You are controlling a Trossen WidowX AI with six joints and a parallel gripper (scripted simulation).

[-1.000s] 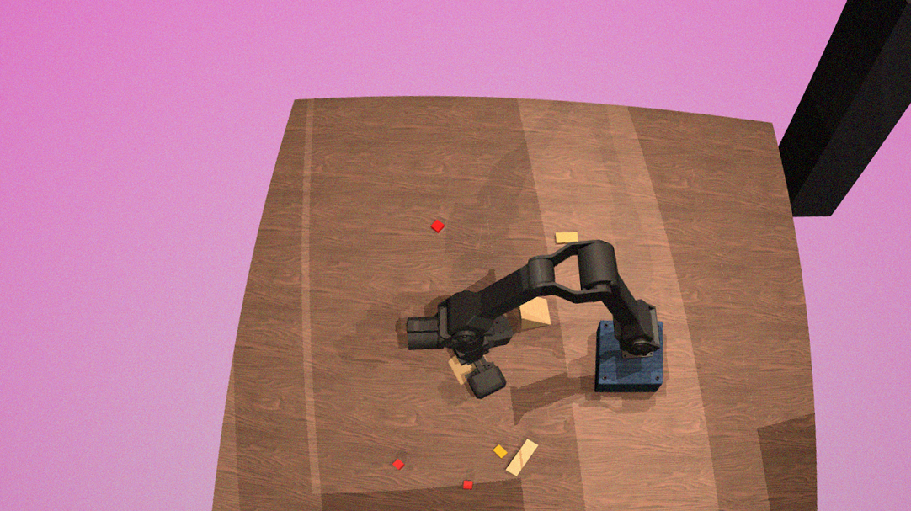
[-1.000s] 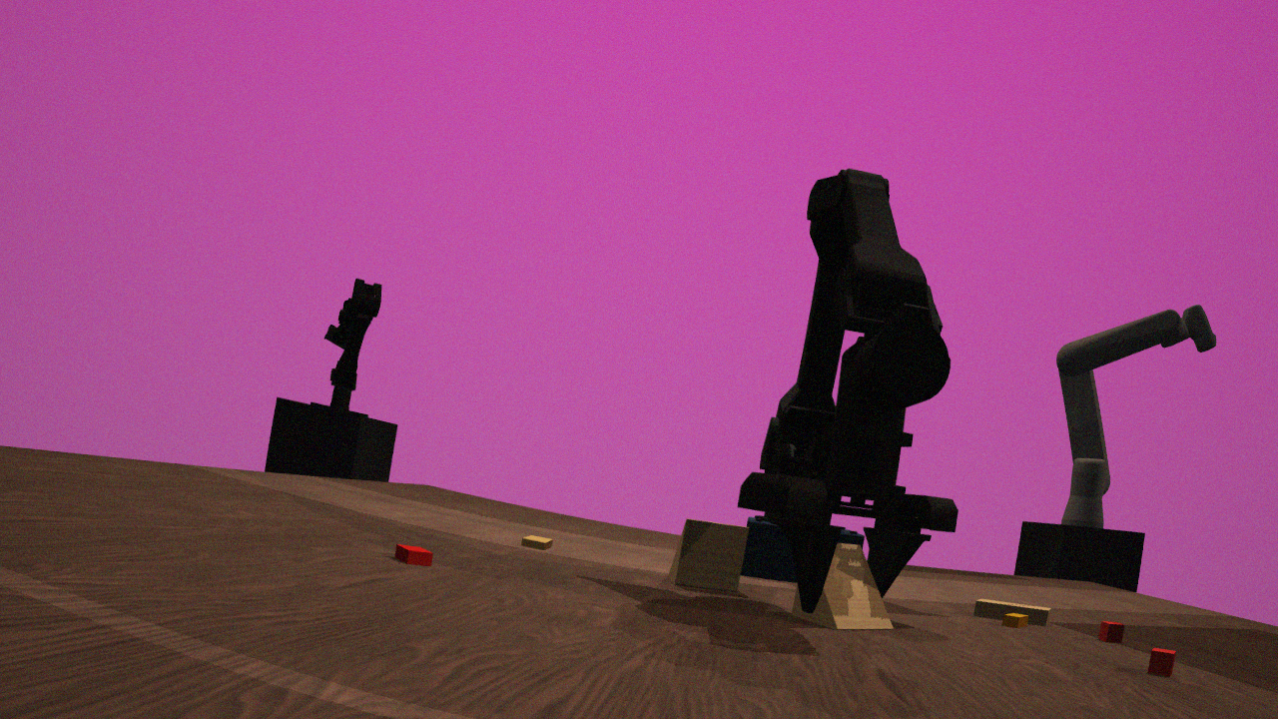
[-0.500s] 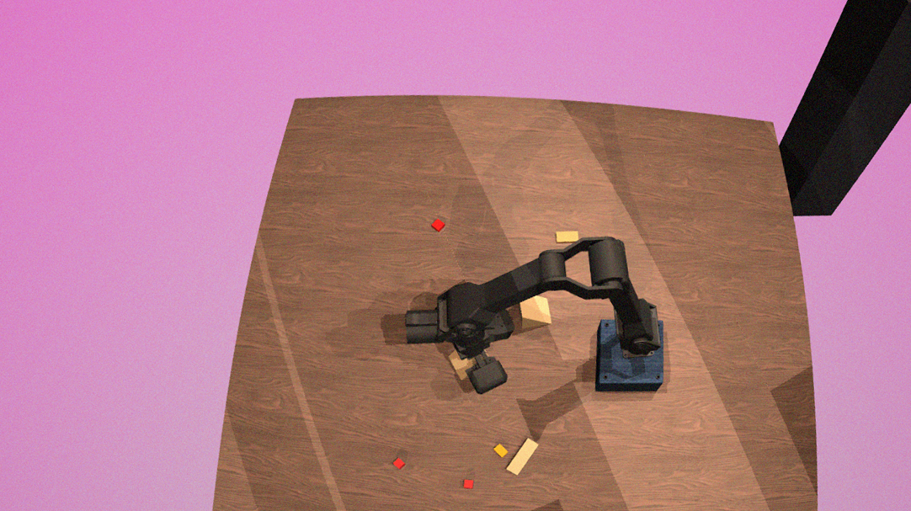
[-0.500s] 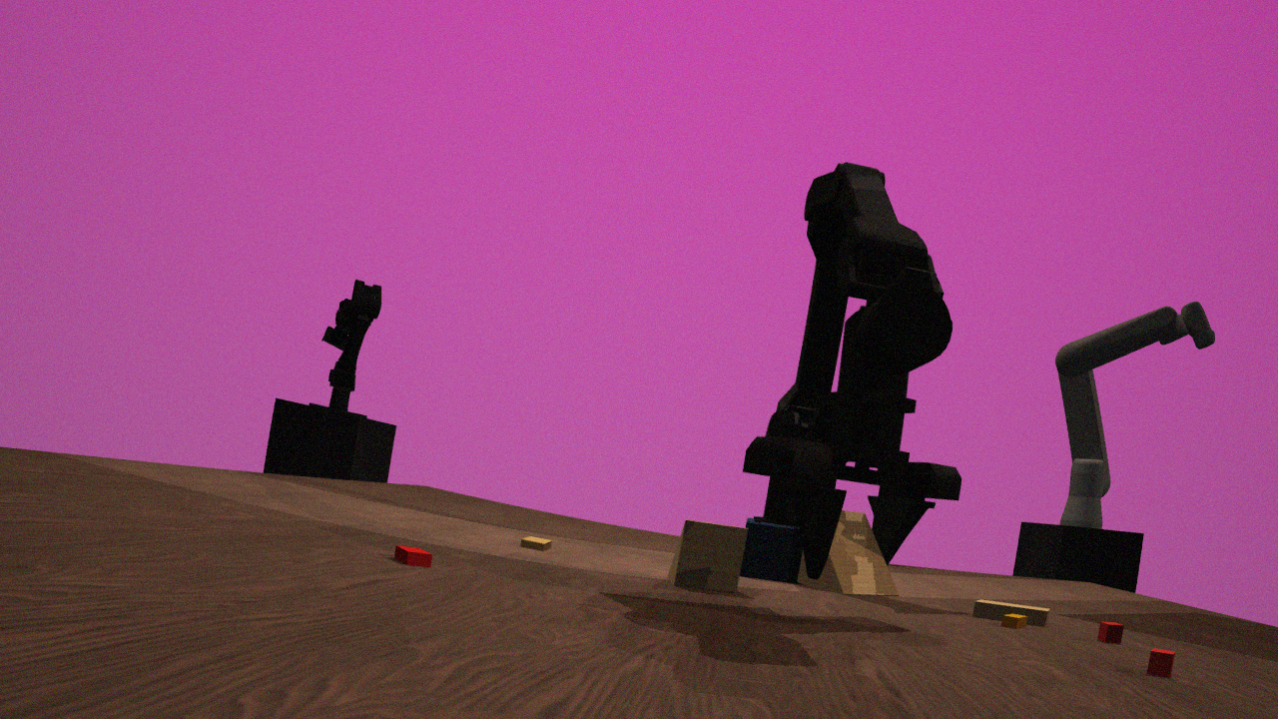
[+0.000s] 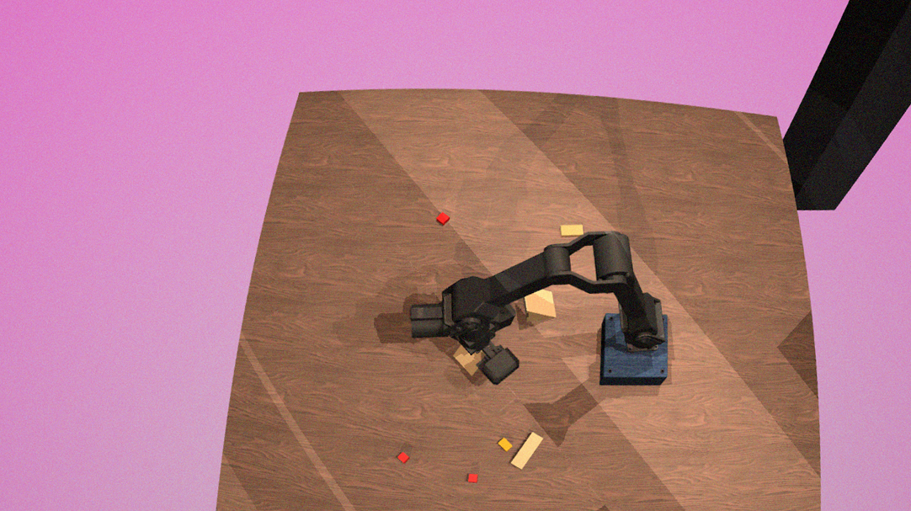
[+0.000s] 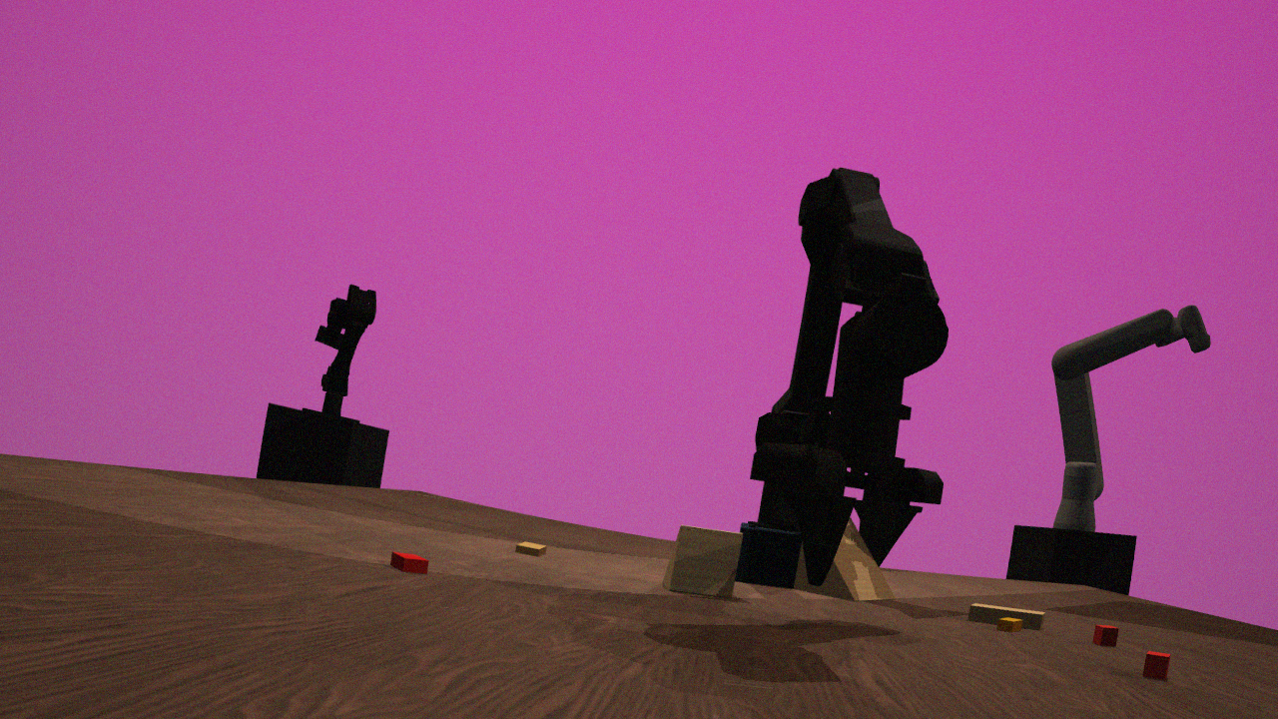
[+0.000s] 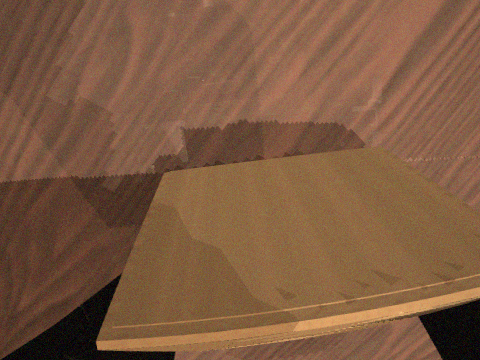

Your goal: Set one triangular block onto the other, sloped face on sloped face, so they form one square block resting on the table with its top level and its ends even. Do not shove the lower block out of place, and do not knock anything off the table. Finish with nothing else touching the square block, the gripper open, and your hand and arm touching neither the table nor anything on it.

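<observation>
My gripper (image 6: 849, 573) (image 7: 257, 325) is shut on one tan triangular block (image 5: 466, 360) (image 6: 864, 572) (image 7: 300, 235). The block hangs a little above the table, and its broad face fills the lower part of the wrist view. My arm hides part of it in the top view, and a finger covers part of it in the exterior view. The other tan triangular block (image 5: 539, 304) (image 6: 704, 563) stands on the table nearer the arm's base, apart from the held one. Part of it is hidden under the arm in the top view.
A flat yellow block (image 5: 571, 229) (image 6: 530, 547) and a red cube (image 5: 443, 218) (image 6: 408, 562) lie to one side. A long pale block (image 5: 526, 450) (image 6: 1005, 616), an orange cube (image 5: 504, 444) (image 6: 1009, 624) and two red cubes (image 5: 403, 456) (image 5: 472, 478) lie on the other side.
</observation>
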